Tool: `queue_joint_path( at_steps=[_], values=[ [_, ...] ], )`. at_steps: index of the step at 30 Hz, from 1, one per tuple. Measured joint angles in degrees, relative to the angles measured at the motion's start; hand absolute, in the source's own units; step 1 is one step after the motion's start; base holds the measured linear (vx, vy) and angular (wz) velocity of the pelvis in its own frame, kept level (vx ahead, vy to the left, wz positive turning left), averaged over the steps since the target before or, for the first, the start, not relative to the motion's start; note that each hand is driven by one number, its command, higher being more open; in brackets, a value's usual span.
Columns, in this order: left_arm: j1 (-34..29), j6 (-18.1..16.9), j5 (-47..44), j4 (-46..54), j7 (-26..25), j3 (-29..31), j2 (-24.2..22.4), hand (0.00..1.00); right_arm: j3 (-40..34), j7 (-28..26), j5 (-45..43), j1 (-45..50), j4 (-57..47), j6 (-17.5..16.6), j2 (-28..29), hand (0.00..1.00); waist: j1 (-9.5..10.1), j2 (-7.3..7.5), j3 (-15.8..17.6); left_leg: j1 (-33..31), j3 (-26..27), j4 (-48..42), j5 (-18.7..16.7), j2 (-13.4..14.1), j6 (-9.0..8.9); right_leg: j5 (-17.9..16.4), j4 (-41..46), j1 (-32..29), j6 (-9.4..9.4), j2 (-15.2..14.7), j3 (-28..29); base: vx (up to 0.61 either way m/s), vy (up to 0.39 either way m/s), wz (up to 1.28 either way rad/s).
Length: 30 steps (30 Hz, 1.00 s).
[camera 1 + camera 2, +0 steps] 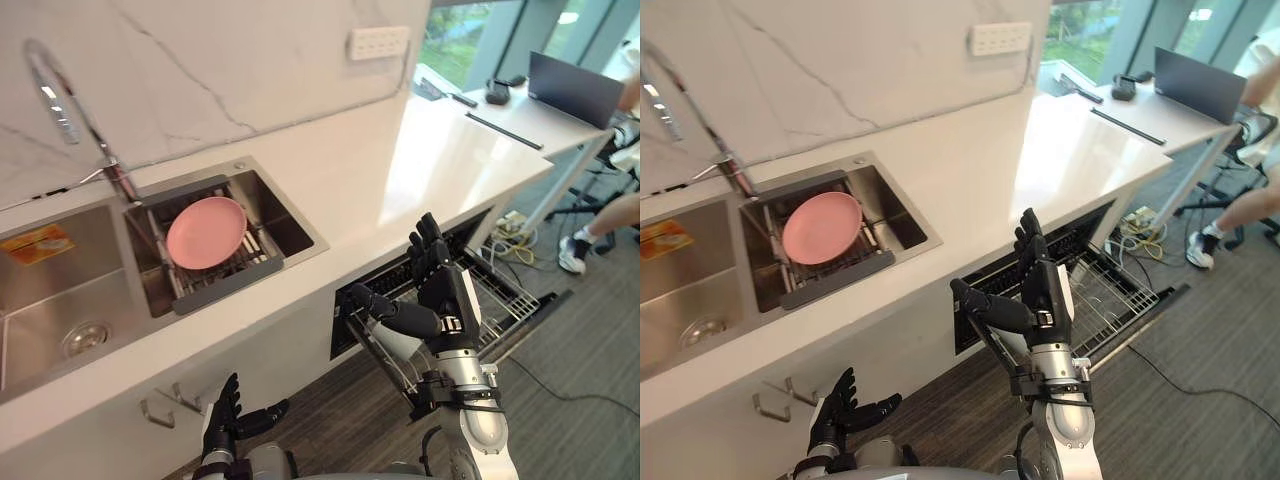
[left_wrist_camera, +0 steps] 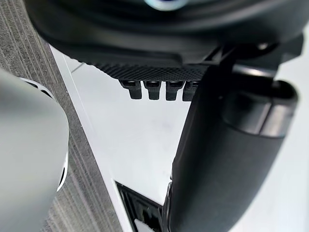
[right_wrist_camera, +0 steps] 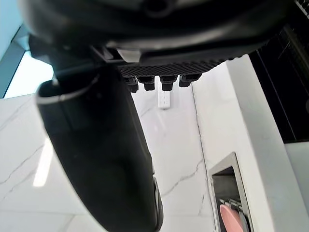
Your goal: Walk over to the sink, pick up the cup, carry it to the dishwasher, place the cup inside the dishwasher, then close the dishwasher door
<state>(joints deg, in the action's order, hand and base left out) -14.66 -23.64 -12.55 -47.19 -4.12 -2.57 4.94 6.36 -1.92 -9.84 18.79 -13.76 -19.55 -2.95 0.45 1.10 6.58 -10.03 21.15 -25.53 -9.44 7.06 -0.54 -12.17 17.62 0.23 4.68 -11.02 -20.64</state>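
The two head eyes looked down, sharing sink (image 1: 290, 228) and dishwasher (image 1: 510, 300); the wrist cameras sat very close behind the left hand (image 2: 227, 159) and right hand (image 3: 96, 159); the right one caught the sink too.

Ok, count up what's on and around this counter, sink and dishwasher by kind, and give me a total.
pink plate: 1
grey dish rack in the sink: 1
faucet: 1
wire dishwasher basket, pulled out: 1
wall socket: 1
laptop: 1
Total: 6
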Motion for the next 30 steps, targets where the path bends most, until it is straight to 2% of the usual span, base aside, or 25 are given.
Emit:
queue_joint_path(
  at_steps=[1, 2, 3, 5, 8, 9, 10, 11, 12, 13, 16, 17, 18, 19, 20, 21, 22, 26, 30],
  values=[
    [0.2, 0.1, -0.5, -0.6, 0.5, 0.1, -0.1, 1.0, -1.4, 0.4, 0.0, -0.1, 0.3, -0.1, -0.3, 1.0, -0.13, -0.51, 0.0, 0.9, 4.8, 2.7, -2.5, 0.8, 2.97, -0.2, -0.1, 0.4, 0.27, -0.2, -1.8, -0.04, 0.059, 0.99],
    [0.6, -0.2, -1.2, -1.1, 0.6, 0.1, -0.1, 1.0, -2.1, 1.2, 0.0, -0.3, 1.3, -0.1, -0.6, 1.0, 0.09, -0.4, 0.2, 1.5, 8.3, 2.8, -2.6, 1.7, 2.79, -0.4, -0.4, 1.0, 0.62, -0.4, -1.8, -0.02, 0.058, 0.93],
    [0.7, -0.4, -1.2, -1.7, 0.8, 0.1, -0.1, 1.0, -2.2, 1.5, 0.0, -0.5, 1.7, -0.1, -1.0, 1.0, 0.11, -0.38, 0.3, 1.5, 8.8, 2.8, -2.4, 1.6, 2.78, -0.5, -0.4, 1.2, 0.9, -0.5, -1.6, 0.01, 0.074, 0.75],
    [1.6, -0.6, -2.1, -2.9, 1.0, 0.1, 0.0, 1.0, -2.5, 2.0, 0.0, -1.8, 3.8, -0.1, -2.1, 1.0, 0.27, -0.7, 0.3, 2.1, 8.3, 4.0, -2.3, -0.7, 3.06, -1.0, 0.4, 1.5, 1.75, -2.1, -1.3, 0.04, 0.116, 0.43],
    [1.7, -0.1, -2.2, -3.2, 1.4, 0.2, 0.4, 1.0, -2.0, 2.4, 0.4, -4.7, 7.6, -0.1, -3.2, 1.0, 0.21, -0.31, 0.3, 2.4, 7.6, 4.4, -3.5, -4.0, 4.84, -1.8, 2.1, 1.5, 3.09, -5.0, -1.3, 0.11, 0.165, 0.23],
    [2.0, 0.5, -2.1, -3.4, 1.5, 0.0, 0.6, 1.0, -2.1, 3.5, 1.0, -5.5, 8.4, -0.1, -3.6, 1.0, 0.0, -0.35, 0.4, 2.7, 6.6, 5.0, -4.1, -5.9, 5.54, -2.0, 6.8, 0.2, 3.26, -6.9, -0.6, 0.15, 0.151, 0.31],
    [2.1, 0.8, -1.9, -3.6, 1.5, -0.3, 0.8, 1.0, -2.1, 4.2, 1.1, -5.7, 8.7, 0.0, -3.8, 1.0, -0.27, -0.26, 0.4, 3.1, 6.0, 5.5, -4.1, -6.7, 5.73, -1.7, 10.3, -1.3, 2.79, -7.8, 0.7, 0.15, 0.143, 0.51],
    [2.1, 1.0, -1.9, -3.8, 1.5, -0.5, 1.1, 1.0, -2.2, 5.1, 1.1, -5.9, 9.3, 0.0, -4.1, 1.0, -0.88, -0.11, 0.6, 4.0, 4.6, 6.5, -3.9, -7.7, 6.39, -0.8, 16.0, -3.3, 1.22, -8.6, 3.3, 0.16, 0.107, 0.81],
    [2.3, 1.5, -1.9, -4.2, 1.5, -0.6, 1.6, 1.0, -2.5, 6.2, 1.2, -5.9, 10.4, 0.0, -4.2, 1.0, -1.79, 0.11, 0.8, 5.8, 2.0, 7.6, -3.6, -8.4, 6.69, -1.5, 20.2, -4.4, 0.17, -8.1, 6.0, 0.18, 0.071, 1.01],
    [2.4, 2.0, -1.9, -4.5, 1.5, -0.6, 1.7, 1.0, -2.7, 7.1, 1.6, -5.9, 11.0, 0.1, -4.4, 1.0, -2.09, 0.23, 0.8, 6.9, 0.1, 8.5, -3.5, -8.6, 6.64, -2.2, 20.4, -4.4, -0.16, -6.7, 7.1, 0.24, 0.033, 1.14],
    [2.7, 3.3, -0.9, -4.9, 1.6, -0.7, 2.5, 1.0, -3.4, 8.5, 4.4, -6.3, 10.9, 0.1, -5.3, 1.0, -2.99, 0.4, 0.7, 8.8, -4.8, 10.4, -2.3, -8.6, 6.63, -3.2, 14.2, -5.9, -0.52, -0.6, 11.8, 0.22, -0.036, 0.88],
    [2.7, 3.5, -0.8, -4.9, 2.0, -0.7, 2.7, 1.0, -3.8, 8.9, 5.5, -6.5, 10.9, 0.1, -6.1, 1.0, -2.94, 1.2, 0.3, 8.9, -5.6, 10.1, -2.0, -8.6, 6.41, -2.6, 10.8, -6.6, -0.15, 0.9, 13.6, 0.16, -0.055, 0.93],
    [2.7, 3.8, -0.8, -4.8, 2.2, -0.6, 2.7, 1.0, -4.0, 9.2, 5.9, -6.5, 10.9, 0.1, -6.7, 1.0, -2.87, 1.54, 0.1, 8.9, -6.6, 9.6, -1.9, -9.0, 6.21, -1.0, 7.6, -6.7, -0.04, 1.5, 14.0, 0.21, -0.102, 0.85],
    [2.8, 4.7, -0.9, -4.6, 2.4, -0.2, 2.8, 1.0, -4.3, 9.2, 6.7, -7.0, 11.0, 0.1, -7.0, 1.0, -2.73, 2.17, -0.3, 9.1, -7.7, 9.5, -2.0, -9.9, 6.0, 3.5, 3.2, -7.1, 0.09, 1.6, 14.1, 0.26, -0.138, 0.73],
    [3.2, 5.1, -0.7, -5.2, 2.3, -0.1, 2.4, 1.0, -4.8, 9.1, 7.3, -7.8, 11.2, 0.2, -7.6, 1.0, -2.69, 1.35, -0.5, 9.3, -9.0, 9.9, -1.9, -9.6, 5.35, 4.0, 1.7, -6.3, 0.79, 2.3, 14.0, 0.25, -0.128, 0.48],
    [3.1, 5.2, -0.6, -5.3, 2.3, 0.0, 2.1, 1.0, -4.9, 9.1, 7.3, -8.2, 11.3, 0.3, -8.2, 1.0, -2.46, 0.89, -0.8, 9.2, -9.3, 10.4, -1.8, -9.2, 5.06, 4.5, 0.1, -5.7, 0.7, 2.7, 13.6, 0.19, -0.091, 0.2],
    [3.1, 5.1, -0.6, -5.5, 2.0, 1.1, 1.2, 1.0, -5.1, 8.6, 7.3, -9.2, 11.4, 0.4, -9.4, 1.0, -1.98, 0.47, -0.9, 9.5, -9.5, 12.2, -1.2, -8.2, 4.03, 6.3, -3.5, -4.2, 0.13, 4.1, 13.1, 0.15, -0.082, -0.03],
    [3.1, 5.3, -0.7, -6.4, 1.5, 2.8, 0.9, 1.0, -7.8, 7.5, 7.7, -10.2, 11.6, 1.7, -10.9, 1.0, -1.84, 0.44, -0.9, 11.7, -9.5, 16.4, 0.5, -7.2, 2.13, 8.5, -8.7, -1.5, -0.75, 5.9, 12.8, 0.1, -0.081, -0.05],
    [3.1, 5.2, 0.0, -6.9, 1.5, 3.4, 1.1, 1.0, -8.7, 6.8, 7.9, -10.4, 13.1, 4.0, -11.0, 1.0, -2.33, 0.42, -0.9, 12.7, -9.5, 18.0, 1.5, -7.1, 1.84, 9.8, -11.1, -0.2, -1.02, 6.4, 12.9, 0.01, -0.023, -0.03]
  ],
)
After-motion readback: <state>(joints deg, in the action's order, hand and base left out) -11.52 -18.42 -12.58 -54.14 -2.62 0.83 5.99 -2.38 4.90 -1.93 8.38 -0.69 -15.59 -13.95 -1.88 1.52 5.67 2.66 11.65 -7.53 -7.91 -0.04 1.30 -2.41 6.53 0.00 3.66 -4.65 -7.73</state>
